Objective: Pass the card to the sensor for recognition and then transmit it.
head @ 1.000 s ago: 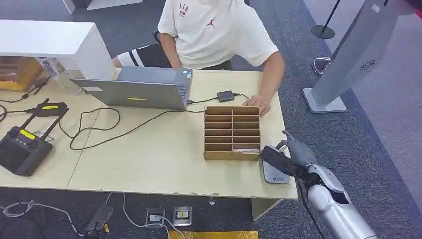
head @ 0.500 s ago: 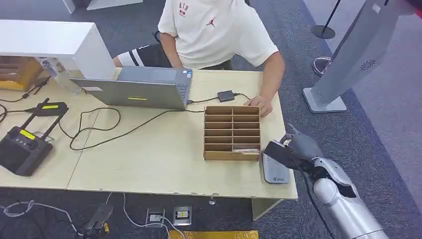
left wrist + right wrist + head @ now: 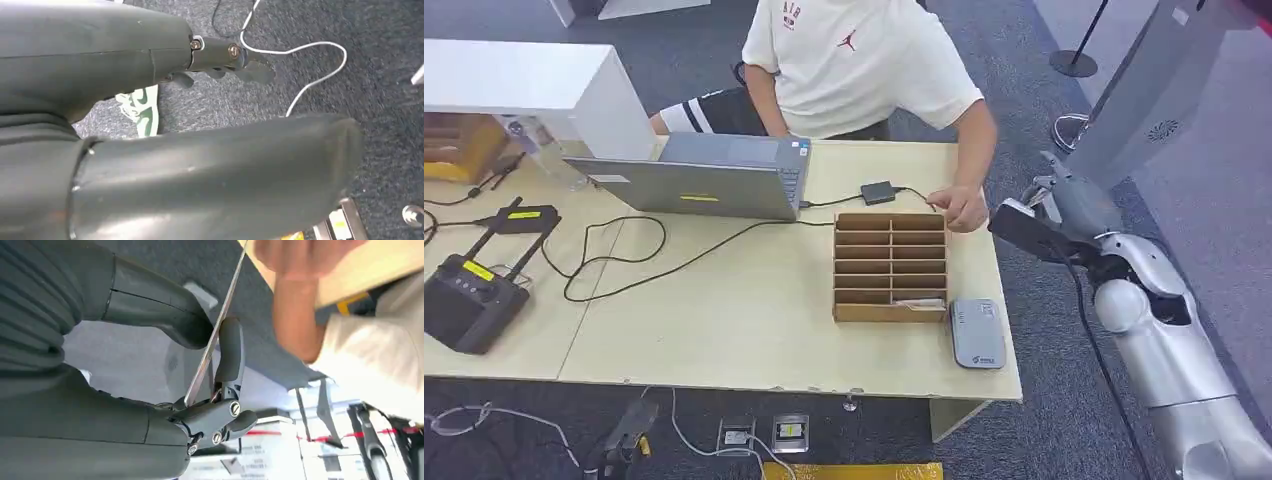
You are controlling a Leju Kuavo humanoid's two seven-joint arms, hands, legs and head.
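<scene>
Light-coloured card, pinched in right hand

A light wooden table holds a laptop, a brown box with slots, a grey card reader and a black remote

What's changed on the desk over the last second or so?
The right hand, still pinching the card, has lifted off the grey sensor and swung away from the robot, past the table's far right edge toward the person's hand. The sensor now lies uncovered. The wooden organizer and laptop stayed put.
</scene>
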